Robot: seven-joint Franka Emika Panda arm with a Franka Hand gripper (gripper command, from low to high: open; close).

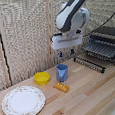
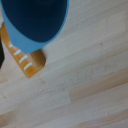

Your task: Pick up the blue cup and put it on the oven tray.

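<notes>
On the wooden table (image 1: 92,98), nearest a floral-rimmed white plate (image 1: 23,102), then an orange block (image 1: 61,87), the upright blue cup (image 1: 62,72) beside a yellow bowl (image 1: 42,78), the gripper (image 1: 66,53) above it spread and empty, farthest the oven tray (image 1: 102,50).

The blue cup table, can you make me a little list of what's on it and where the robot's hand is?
blue cup: upright on the wooden table, open top up
hand: hovering above the cup, fingers apart, holding nothing
yellow bowl: beside the cup, on the exterior view's left
orange block: lying just in front of the cup
plate: white, flowery rim, near the front corner
oven tray: sticking out of the toaster oven, nothing on it
</notes>
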